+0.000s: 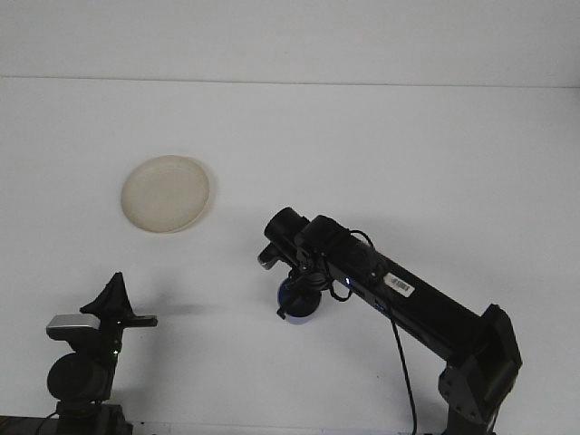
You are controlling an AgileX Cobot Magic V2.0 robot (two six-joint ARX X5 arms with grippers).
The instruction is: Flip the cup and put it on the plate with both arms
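Front view: there is one plate (pixel 166 193), one cup (pixel 299 301) and two arms on a single white table (pixel 435 163). The plate, pale and round, lies in the upper left of the frame with nothing on it. The cup (blue, and mostly covered) sits just below the centre of the frame, well apart from the plate, down and to the right of it.

The right gripper (pixel 295 292) reaches in from the lower right corner and comes down over the cup. Its fingers are lost against the dark wrist and the cup's shadow, so whether they are spread or pinching the cup cannot be told. Only the lower rim and part of the cup's side show, so whether it stands upright or upside down is unclear.

The left gripper (pixel 116 299) sits at the lower left, pointing up, its fingers pressed together into one dark tip and holding nothing. The base of its arm is cut off by the bottom edge.
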